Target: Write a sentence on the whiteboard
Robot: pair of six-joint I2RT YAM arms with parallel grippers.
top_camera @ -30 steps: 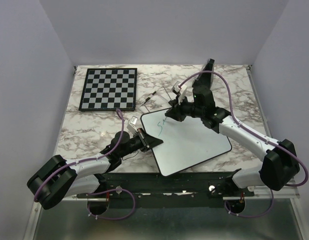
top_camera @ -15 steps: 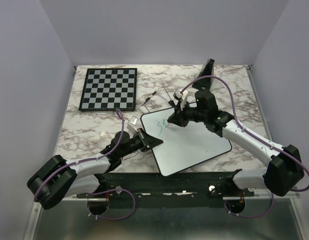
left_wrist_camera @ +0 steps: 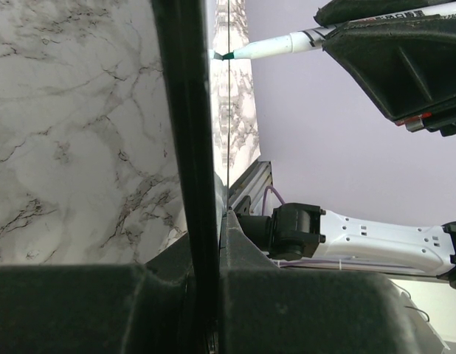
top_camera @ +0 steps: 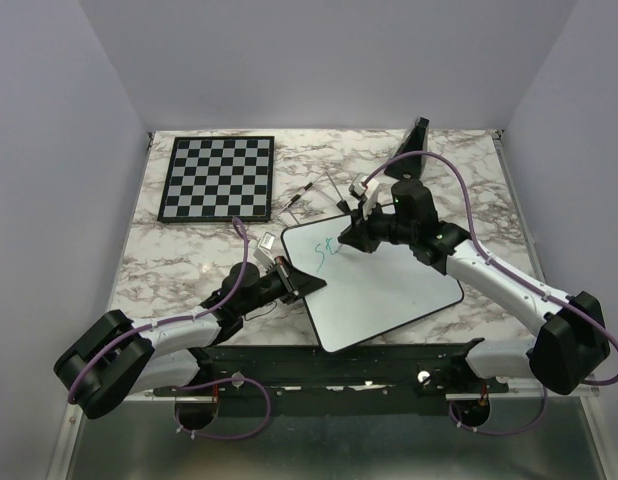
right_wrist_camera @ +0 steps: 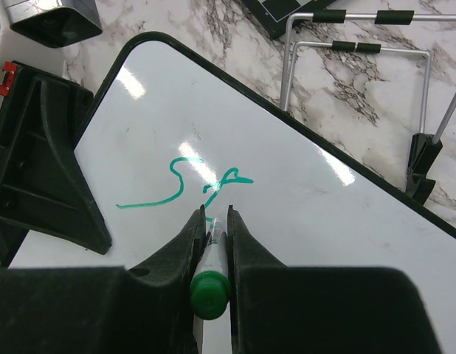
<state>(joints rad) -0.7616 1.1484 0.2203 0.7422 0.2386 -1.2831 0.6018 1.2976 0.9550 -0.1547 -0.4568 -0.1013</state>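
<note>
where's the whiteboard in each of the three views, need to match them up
Top external: the whiteboard lies tilted at centre, between the left gripper and the right gripper.
Left wrist: edge-on, its black rim a vertical bar left of centre, clamped by the left gripper.
Right wrist: its white face fills the middle, with teal writing left of centre.
Shared landmark: the green marker in the right gripper, tip at the board.

Glossy whiteboard [right_wrist_camera: 302, 236], marble-look table [top_camera: 179, 262]
</note>
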